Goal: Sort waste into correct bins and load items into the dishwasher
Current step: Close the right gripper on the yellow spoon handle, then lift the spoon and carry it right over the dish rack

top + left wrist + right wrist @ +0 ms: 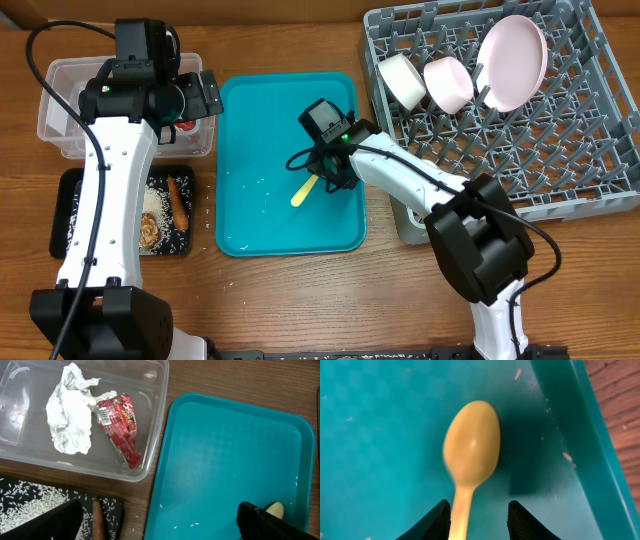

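The yellow spoon lies on the teal tray. My right gripper is low over it and open. In the right wrist view its fingers straddle the spoon's handle, which lies against the left finger. My left gripper is open and empty above the gap between the clear tub and the teal tray, and its fingers show in the left wrist view. The tub holds the white paper and the red wrapper. The cup is partly visible in the dish rack.
The black tray holds rice, the orange-brown stick and the brown lump. The grey dish rack at the right holds two pale bowls, the plate and the cup. A few rice grains lie on the teal tray.
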You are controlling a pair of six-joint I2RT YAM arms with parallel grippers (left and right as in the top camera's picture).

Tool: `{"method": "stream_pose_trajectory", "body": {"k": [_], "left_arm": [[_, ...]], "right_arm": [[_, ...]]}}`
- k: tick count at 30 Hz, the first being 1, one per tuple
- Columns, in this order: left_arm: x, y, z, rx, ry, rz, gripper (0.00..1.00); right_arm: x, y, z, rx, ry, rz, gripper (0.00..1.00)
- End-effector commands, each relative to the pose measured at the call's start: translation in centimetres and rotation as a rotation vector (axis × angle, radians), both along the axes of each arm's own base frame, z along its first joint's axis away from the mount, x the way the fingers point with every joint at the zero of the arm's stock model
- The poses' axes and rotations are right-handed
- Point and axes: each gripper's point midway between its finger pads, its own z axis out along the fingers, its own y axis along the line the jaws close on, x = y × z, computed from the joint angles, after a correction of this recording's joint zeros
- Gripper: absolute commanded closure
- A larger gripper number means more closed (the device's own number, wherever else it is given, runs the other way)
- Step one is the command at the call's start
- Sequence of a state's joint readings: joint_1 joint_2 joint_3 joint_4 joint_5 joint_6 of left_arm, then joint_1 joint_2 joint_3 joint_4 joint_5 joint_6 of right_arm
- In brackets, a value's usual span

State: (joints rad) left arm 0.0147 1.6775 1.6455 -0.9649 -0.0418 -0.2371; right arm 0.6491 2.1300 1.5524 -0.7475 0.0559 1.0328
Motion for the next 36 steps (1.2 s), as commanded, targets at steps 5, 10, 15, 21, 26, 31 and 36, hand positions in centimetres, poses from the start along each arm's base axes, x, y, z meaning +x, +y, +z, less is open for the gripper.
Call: {"method": "stream_pose_trajectory", "body": {"k": [5, 10, 15, 21, 26, 31, 36], "left_arm": [[0.1, 0.4, 0.3, 0.006, -0.006, 0.021, 0.00], [0.2, 0.4, 0.3, 0.006, -0.008, 0.020, 0.00], [0.2, 0.4, 0.3, 0.006, -0.008, 0.021, 0.00], [0.2, 0.4, 0.3, 0.006, -0.008, 0.020, 0.00], [0.2, 0.4, 0.3, 0.006, -0.007, 0.020, 0.00], [0.1, 0.4, 0.3, 0.006, -0.006, 0.020, 0.00], [0.1, 0.4, 0.3, 0.006, -0.005, 0.020, 0.00]], "right_arm": [[-0.1, 0.0, -4.6, 0.017, 0.083, -0.043, 0.55], [1.2, -0.1, -5.0, 0.043, 0.055, -0.059, 0.56], [1.8, 0.3, -5.8, 0.055, 0.037, -0.055, 0.70], [1.6, 1.1, -6.3, 0.088, 0.050, 0.022, 0.87], [1.5, 1.6, -6.2, 0.109, 0.055, 0.061, 0.96], [1.6, 2.4, -4.7, 0.190, 0.085, 0.161, 0.96], [3.1, 0.5, -1.0, 0.180, 0.064, 0.227, 0.96]]}}
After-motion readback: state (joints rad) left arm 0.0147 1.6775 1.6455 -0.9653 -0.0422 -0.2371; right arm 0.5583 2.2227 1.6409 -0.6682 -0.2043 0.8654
